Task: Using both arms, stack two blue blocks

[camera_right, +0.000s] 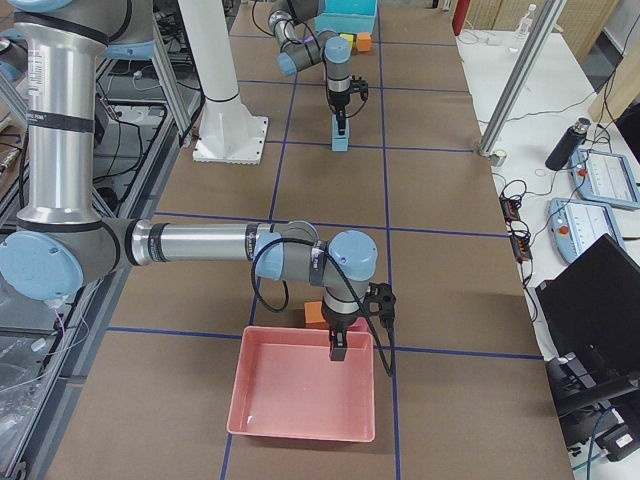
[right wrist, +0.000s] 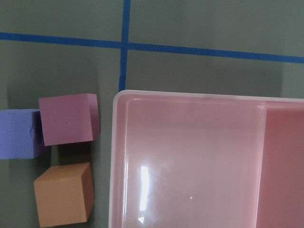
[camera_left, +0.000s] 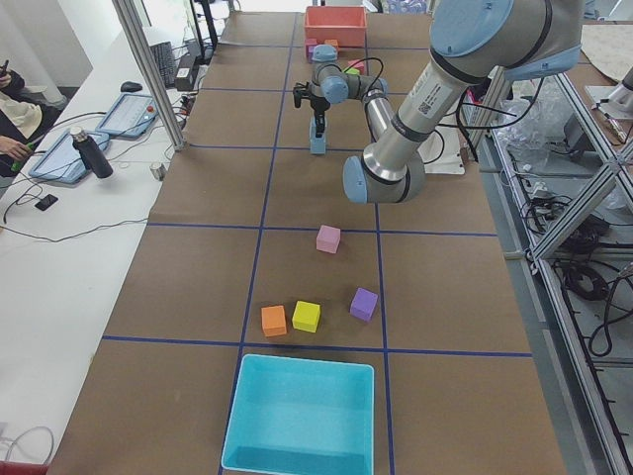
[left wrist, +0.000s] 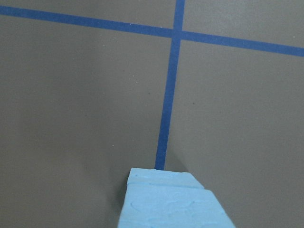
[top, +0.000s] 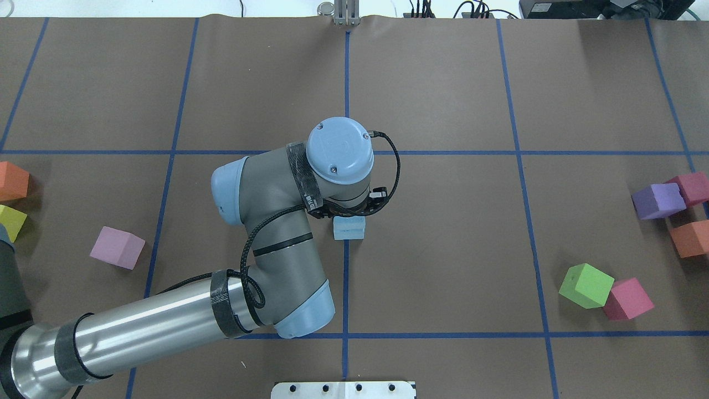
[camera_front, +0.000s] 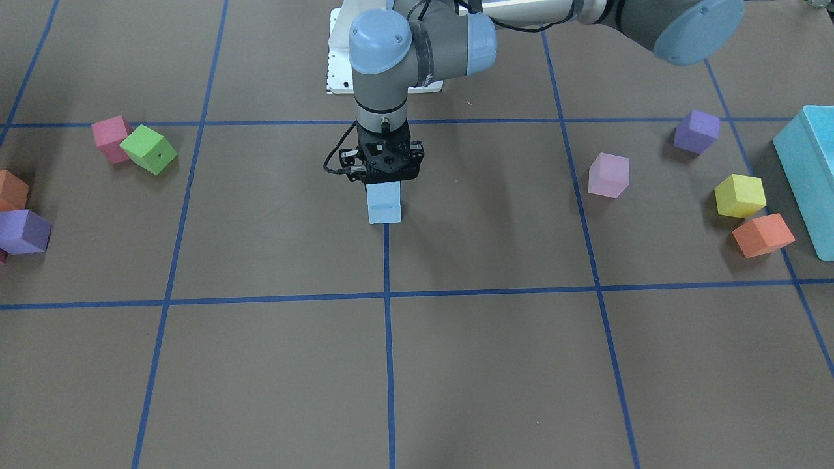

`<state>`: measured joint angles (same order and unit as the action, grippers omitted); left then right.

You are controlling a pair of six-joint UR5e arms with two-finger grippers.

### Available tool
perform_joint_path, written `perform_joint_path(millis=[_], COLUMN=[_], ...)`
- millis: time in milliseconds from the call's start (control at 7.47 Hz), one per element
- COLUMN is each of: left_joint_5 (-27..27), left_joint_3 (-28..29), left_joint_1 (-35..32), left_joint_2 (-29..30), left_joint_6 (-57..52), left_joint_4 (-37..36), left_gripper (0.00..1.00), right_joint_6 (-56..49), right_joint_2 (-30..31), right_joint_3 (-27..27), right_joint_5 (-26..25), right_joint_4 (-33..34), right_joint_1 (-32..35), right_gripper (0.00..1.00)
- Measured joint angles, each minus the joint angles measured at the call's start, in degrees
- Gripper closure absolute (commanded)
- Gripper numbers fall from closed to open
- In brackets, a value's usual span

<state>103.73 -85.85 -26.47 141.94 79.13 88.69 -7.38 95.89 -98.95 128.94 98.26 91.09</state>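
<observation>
Two sky-blue blocks stand stacked at the table's middle on a blue tape line, the upper blue block (camera_front: 384,193) on the lower blue block (camera_front: 384,215). The stack also shows in the overhead view (top: 349,228) and the left wrist view (left wrist: 171,204). My left gripper (camera_front: 384,177) points straight down right on top of the stack and looks shut on the upper block; its fingers are mostly hidden. My right gripper (camera_right: 338,352) hangs over a pink tray (camera_right: 300,395) far off at the table's end. I cannot tell whether it is open or shut.
Loose cubes lie to both sides: lilac (top: 117,247), green (top: 586,285), magenta (top: 627,299), purple (top: 658,200), orange (top: 689,238). A large teal box (camera_front: 808,176) stands at one end. Beside the pink tray (right wrist: 118,142) are magenta, purple and orange cubes.
</observation>
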Motion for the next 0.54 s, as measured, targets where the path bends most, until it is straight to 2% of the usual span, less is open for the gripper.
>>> perform_joint_path(millis=[535], left_joint_5=[1.63], left_joint_3=[0.76], left_joint_1=[-0.25], left_joint_2=[0.07], left_joint_6=[-0.20], left_joint_4=[0.84], left_gripper=[0.86], right_joint_6=[0.00], right_joint_2=[0.00], right_joint_3=[0.15], right_joint_5=[0.00], right_joint_4=[0.00], right_joint_1=[0.01], right_gripper=[0.00])
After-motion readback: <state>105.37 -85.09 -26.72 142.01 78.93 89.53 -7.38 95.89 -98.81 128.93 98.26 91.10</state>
